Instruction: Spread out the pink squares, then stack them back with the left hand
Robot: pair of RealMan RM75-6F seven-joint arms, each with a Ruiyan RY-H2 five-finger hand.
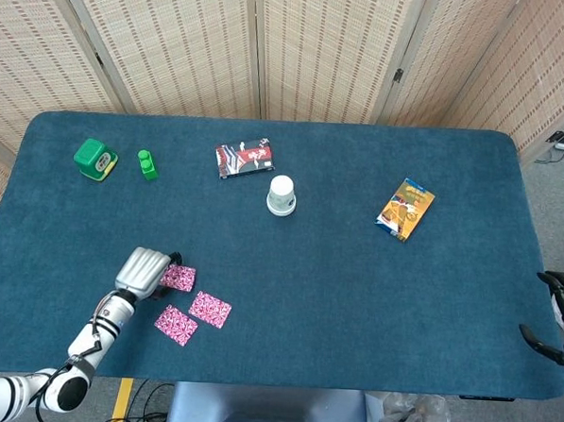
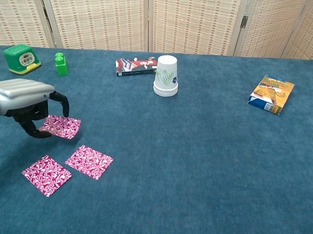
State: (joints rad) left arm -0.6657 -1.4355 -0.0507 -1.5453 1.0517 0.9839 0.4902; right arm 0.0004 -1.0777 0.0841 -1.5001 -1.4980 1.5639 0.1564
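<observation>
Three pink patterned squares lie near the front left of the blue table (image 1: 353, 300). My left hand (image 1: 139, 272) (image 2: 22, 97) pinches the edge of the farthest pink square (image 1: 177, 278) (image 2: 60, 126), which sits slightly raised and tilted under the fingers. A second square (image 1: 210, 309) (image 2: 89, 161) and a third square (image 1: 176, 325) (image 2: 47, 174) lie flat and apart, just in front of the held one. My right hand (image 1: 553, 315) hangs past the table's right edge with its fingers apart and nothing in it.
At the back left stand a green box (image 1: 95, 159) and a small green block (image 1: 148, 165). A dark card pack (image 1: 244, 159) and a white paper cup (image 1: 281, 195) sit mid-table. An orange packet (image 1: 405, 209) lies to the right.
</observation>
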